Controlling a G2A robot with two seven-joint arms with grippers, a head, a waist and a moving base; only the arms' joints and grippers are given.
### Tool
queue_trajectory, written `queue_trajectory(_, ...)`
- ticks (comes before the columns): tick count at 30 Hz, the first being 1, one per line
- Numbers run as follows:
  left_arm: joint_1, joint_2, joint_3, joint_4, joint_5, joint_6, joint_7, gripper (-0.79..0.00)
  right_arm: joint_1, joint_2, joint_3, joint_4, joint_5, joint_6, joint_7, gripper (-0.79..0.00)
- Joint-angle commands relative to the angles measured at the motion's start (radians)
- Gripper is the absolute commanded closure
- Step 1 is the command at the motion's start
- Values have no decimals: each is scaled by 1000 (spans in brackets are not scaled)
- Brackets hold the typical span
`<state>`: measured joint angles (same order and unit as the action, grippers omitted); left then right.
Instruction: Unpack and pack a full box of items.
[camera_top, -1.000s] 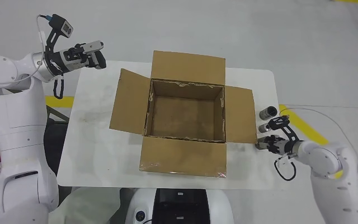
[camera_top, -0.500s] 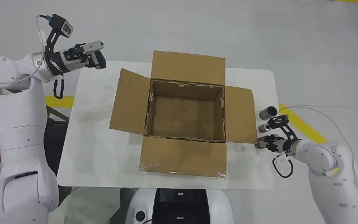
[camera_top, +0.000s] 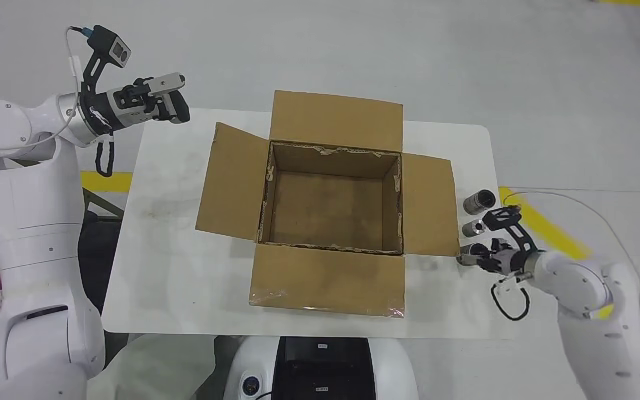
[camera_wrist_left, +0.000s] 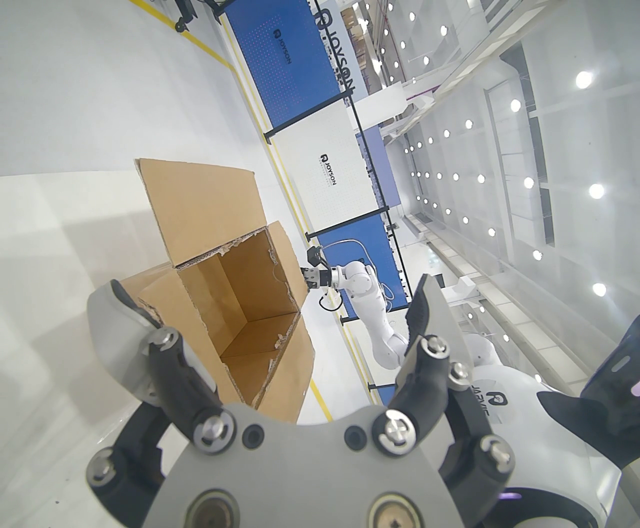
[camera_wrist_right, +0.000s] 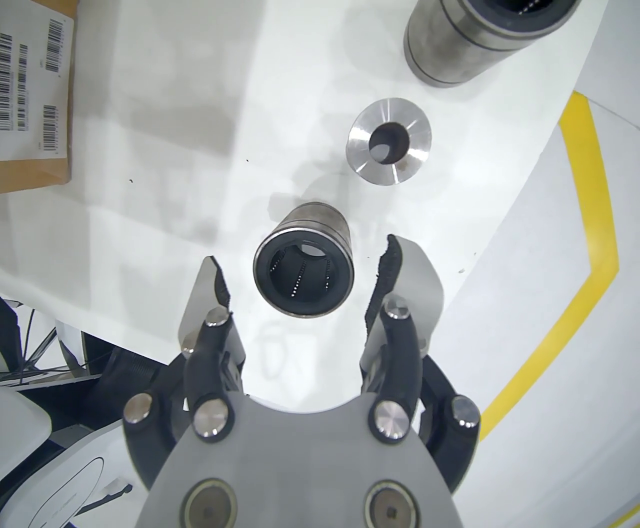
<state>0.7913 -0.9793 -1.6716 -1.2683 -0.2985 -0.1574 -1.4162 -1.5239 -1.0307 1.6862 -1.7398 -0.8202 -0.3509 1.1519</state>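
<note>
Table (camera_top: 160, 260): right gripper (camera_wrist_right: 303, 255) wide, bearing (camera_wrist_right: 303, 275) centred just ahead after release; left gripper (camera_wrist_left: 270, 290) wide, held off box (camera_top: 330, 285).

Both arms, the left arm (camera_top: 35, 120) at 10 o'clock and the right arm (camera_top: 575, 280) at 4 o'clock in the top view, wear glossy white rounded shells. The left gripper (camera_wrist_left: 270, 295) and right gripper (camera_wrist_right: 303, 255) share grey plates, silver round-head screws, black linkages and grey fingers (camera_wrist_right: 420, 285) lined with black pads (camera_wrist_right: 382, 270). A thin black cable (camera_top: 500, 300) loops beneath the right wrist.
</note>
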Motion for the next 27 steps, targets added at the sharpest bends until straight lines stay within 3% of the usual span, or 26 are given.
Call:
queue_trajectory(1,0,0,0,0,0,0,0,-785,-21,4,28,-22,13,0,-4,-696)
queue_trajectory(12,0,0,0,0,0,0,0,-785,-106,19,128,-102,72,-11,-12,-730)
queue_trajectory(16,0,0,0,0,0,0,0,-785,-99,22,103,-89,58,-5,-3,-776)
queue_trajectory(27,0,0,0,0,0,0,0,-785,-28,26,2,3,42,-1,-17,-782)
